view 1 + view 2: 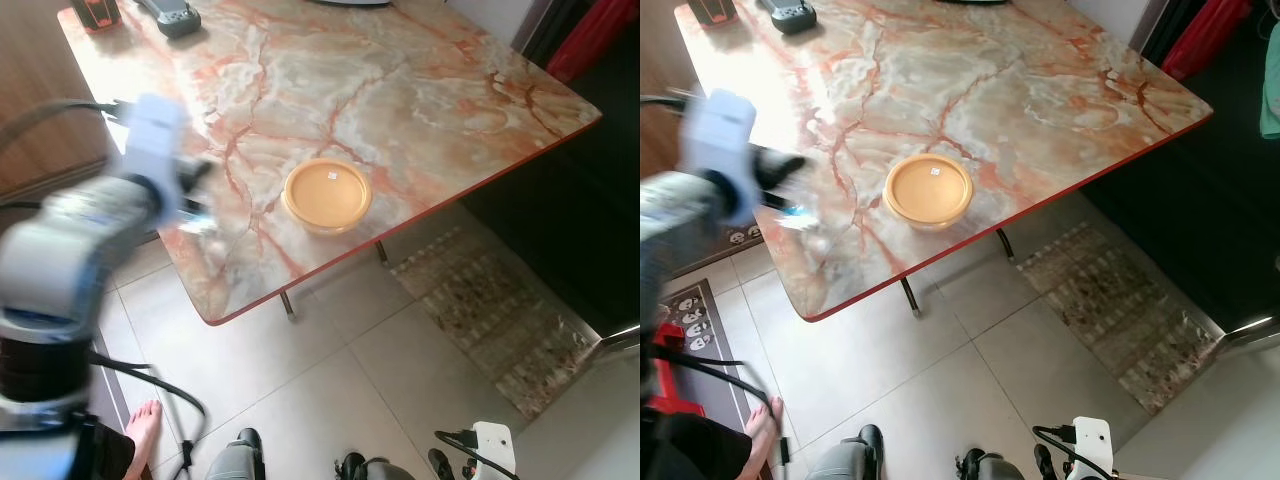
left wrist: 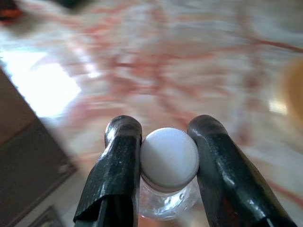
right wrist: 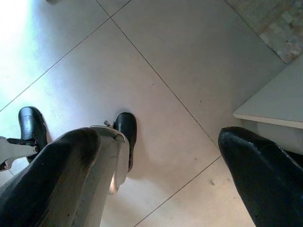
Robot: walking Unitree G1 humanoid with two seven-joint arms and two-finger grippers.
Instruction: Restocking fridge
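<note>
Clear plastic bottle with a white ribbed screw cap [image 2: 169, 158]: it sits clamped at the neck between the two black fingers [image 2: 118, 175] of the left hand [image 2: 168, 165], over the near-left part of the surface. In the head views that spot is blurred, with only a pale glint under the arm there.

Going down in size, the marble-patterned surface with orange-red veins and a red edge [image 1: 420, 120] takes up most of the scene. Beyond its right edge lie grey floor tiles [image 1: 330, 390] and a worn patterned rug [image 1: 480, 300]. The silver left arm [image 1: 70, 250] reaches in from the left over the near edge. A round orange lidded container [image 1: 327, 195] rests near the front edge, to the right of the bottle and apart from it. At the far-left corner lie a dark grey handheld device [image 1: 170, 15] and an orange and black object [image 1: 95, 12].

The right hand [image 3: 156, 165] hangs idle low over the floor tiles, its fingers spread wide with nothing between them.

As I judge it, the step in hand is the pick-up of the bottle for the fridge; I cannot tell whether it is lifted or resting on the surface. The next move calls for a firm grip on the narrow neck, a lift straight up, and a carry that keeps the bottle upright while the robot turns towards the fridge. The orange container probably waits its turn.
</note>
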